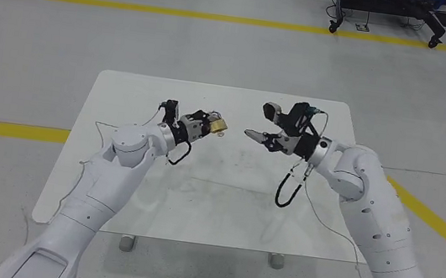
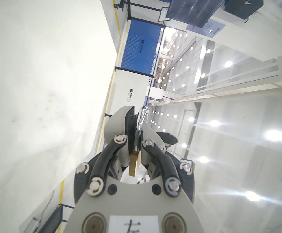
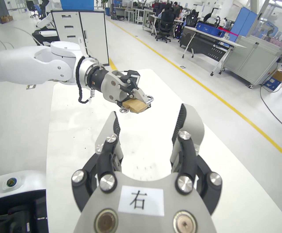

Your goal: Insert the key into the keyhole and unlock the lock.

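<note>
The key [image 3: 123, 110] seemed already seated in the keyhole, at the bottom end of the lock [image 3: 134, 106], and the unlocking itself looked already done. I could not tell whether the shackle [image 3: 151, 99] had sprung free. The lock, a small brass block with a silvery shackle, was in the air with the table [image 3: 66, 123] below it, pinched by the left gripper [image 3: 141, 99]. Near the lock and facing it, the right gripper [image 3: 148, 112] had its fingers [image 3: 189, 123] spread wide and held nothing, so the key had probably been turned already.
</note>
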Controlling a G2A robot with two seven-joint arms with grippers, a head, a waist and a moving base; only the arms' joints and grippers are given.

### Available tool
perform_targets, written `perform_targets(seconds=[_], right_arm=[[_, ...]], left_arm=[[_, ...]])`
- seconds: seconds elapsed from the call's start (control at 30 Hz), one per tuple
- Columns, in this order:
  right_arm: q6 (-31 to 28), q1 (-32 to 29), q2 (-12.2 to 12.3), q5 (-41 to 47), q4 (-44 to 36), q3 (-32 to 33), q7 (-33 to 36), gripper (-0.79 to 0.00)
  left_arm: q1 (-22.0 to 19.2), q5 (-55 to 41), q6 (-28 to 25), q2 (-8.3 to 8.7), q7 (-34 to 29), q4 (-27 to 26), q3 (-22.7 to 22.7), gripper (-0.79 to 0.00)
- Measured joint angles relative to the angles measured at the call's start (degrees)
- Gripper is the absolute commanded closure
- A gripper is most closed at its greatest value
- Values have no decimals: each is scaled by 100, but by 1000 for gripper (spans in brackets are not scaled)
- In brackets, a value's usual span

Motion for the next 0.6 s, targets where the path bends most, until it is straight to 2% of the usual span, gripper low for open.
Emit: perform_targets(seconds=[0.17,0.3,0.33,0.37,0.5,0.53,0.57,0.6], right_arm=[[-133,-446,136,144,-260,783,-109,-785],[-146,-504,148,179,-291,870,-110,-785],[-146,-500,148,178,-289,864,-110,-785],[-145,-499,147,177,-288,863,-110,-785],[-145,-500,147,176,-288,863,-109,-785],[-145,-500,147,176,-288,864,-109,-785],[-145,-500,147,176,-288,864,-109,-785],[-145,-500,147,176,-288,864,-109,-785]], left_arm=[[-157,1431,567,-12,275,-147,599,0],[-348,2311,945,-55,99,-74,1115,0],[-415,2568,1079,-74,17,-42,1282,-80],[-466,2723,1172,-88,-92,-22,1399,-108],[-614,2943,1346,-142,-271,90,1591,-111],[-628,2943,1337,-155,-245,137,1599,-148],[-642,2968,1335,-164,-218,182,1609,-259],[-657,3010,1341,-173,-188,224,1623,-486]])
